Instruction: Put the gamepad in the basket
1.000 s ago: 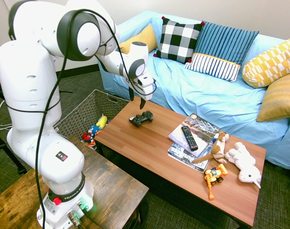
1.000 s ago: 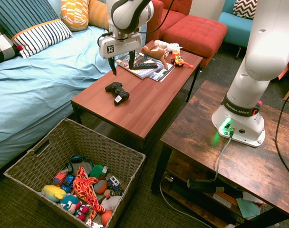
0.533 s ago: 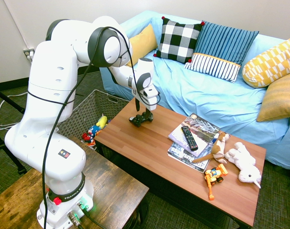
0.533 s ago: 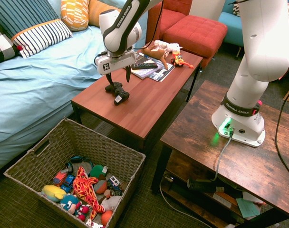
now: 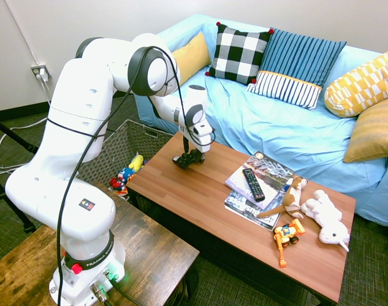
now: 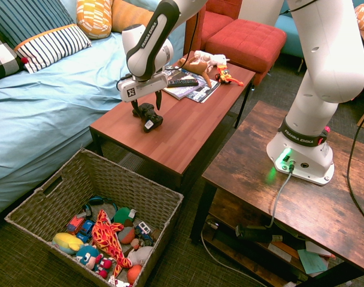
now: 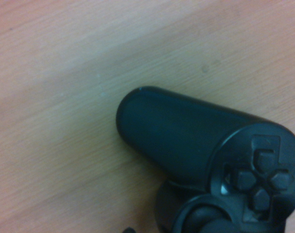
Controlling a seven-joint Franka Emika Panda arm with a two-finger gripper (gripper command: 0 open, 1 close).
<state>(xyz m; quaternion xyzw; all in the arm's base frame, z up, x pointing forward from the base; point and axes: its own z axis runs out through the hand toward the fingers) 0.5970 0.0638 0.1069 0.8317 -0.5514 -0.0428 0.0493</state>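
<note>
1. The gripper (image 6: 145,106) has come down since a moment ago. It was up in the air above the table. Now its fingers reach down on both sides of the gamepad (image 6: 148,115).
2. The fingers look spread apart, with one on each side of the gamepad. They have not squeezed it yet.
3. The gamepad lies flat on the wooden coffee table (image 5: 207,204), near the end closest to the basket. It has not moved. In the wrist view, one of its handles and its cross button fill the picture, so the camera is very close.
4. This means the robot is about ready to grab. I think closing the fingers comes next.
5. The basket (image 6: 44,206) sits on the floor just past that end of the table. It already has toys in it. The gamepad is not in it yet.
6. The white arm bends over from its stand. Its wrist points almost straight down at the table.
</note>
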